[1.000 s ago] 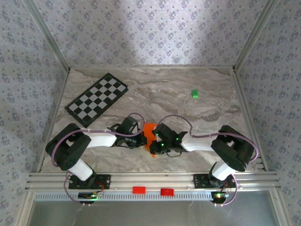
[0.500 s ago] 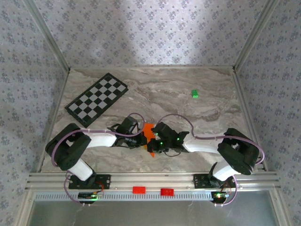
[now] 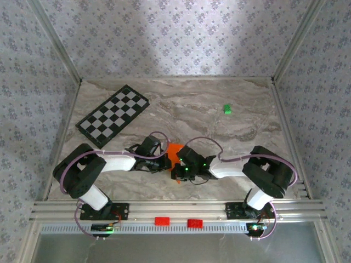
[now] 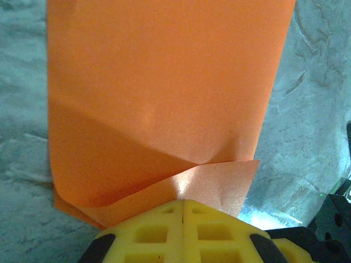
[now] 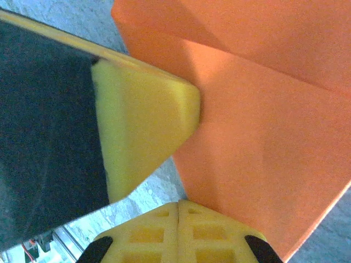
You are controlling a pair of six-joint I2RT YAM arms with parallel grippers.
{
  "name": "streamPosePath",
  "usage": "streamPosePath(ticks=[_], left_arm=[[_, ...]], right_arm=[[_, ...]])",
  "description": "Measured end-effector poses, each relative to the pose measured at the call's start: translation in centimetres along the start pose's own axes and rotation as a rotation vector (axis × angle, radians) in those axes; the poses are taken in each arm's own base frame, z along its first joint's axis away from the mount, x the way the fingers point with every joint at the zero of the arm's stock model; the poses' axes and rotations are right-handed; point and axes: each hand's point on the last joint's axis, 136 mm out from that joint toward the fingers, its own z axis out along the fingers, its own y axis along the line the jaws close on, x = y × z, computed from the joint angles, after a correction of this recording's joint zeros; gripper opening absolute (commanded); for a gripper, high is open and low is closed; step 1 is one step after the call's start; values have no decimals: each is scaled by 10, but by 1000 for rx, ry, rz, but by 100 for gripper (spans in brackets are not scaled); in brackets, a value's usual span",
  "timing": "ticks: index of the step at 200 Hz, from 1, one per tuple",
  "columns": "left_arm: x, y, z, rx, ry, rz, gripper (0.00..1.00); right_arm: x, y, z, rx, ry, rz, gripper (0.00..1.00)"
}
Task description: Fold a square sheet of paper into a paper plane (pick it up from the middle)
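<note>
Top view. Shows the square sheet of paper (image 3: 174,149), bright orange and folded over, lying at the near middle of the marbled bench (image 3: 230,142), largely covered by both arms. Puts the left end effector (image 3: 165,162) on the paper's left side and the right end effector (image 3: 177,171) on its near right, the two almost touching above it. Places a black-and-white checkered board (image 3: 112,115) at the far left of the bench and a tiny green block (image 3: 227,109) toward the far right, both well apart from the paper.

Left wrist view. Looks down on the paper (image 4: 164,93) lying flat on the bench (image 4: 312,109): a long orange panel stretching away, with a slanted flap folded across its near end. Shows the left end effector (image 4: 182,207) fully closed, yellow fingers (image 4: 148,233) meeting along a thin seam, tips right at the flap's near edge. Finds nothing pinched between them; cannot tell whether pressing down or only resting.

Right wrist view. Shows the right end effector (image 5: 179,207) likewise closed tight, seam to seam, at the paper's near edge, gripping nothing visible. Sets one yellow finger (image 5: 145,115) of the left end effector against the paper's (image 5: 263,126) left edge. Picks out a straight crease slanting across the orange surface, with bare bench (image 5: 156,189) just beside.
</note>
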Motion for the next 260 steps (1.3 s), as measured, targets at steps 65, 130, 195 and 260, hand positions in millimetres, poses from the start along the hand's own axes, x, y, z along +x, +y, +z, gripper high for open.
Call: streamPosePath(ticks=[65, 130, 195, 260], left_arm=[[0, 0, 0, 1, -1, 1, 0], [0, 0, 0, 1, -1, 0, 0], [0, 1, -2, -1, -13, -2, 0], [0, 1, -2, -1, -14, -2, 0]], right_arm=[[16, -9, -10, -32, -7, 10, 6], [34, -25, -27, -33, 5, 24, 7], [16, -15, -44, -20, -21, 52, 4], [-25, 8, -17, -49, -23, 85, 4]])
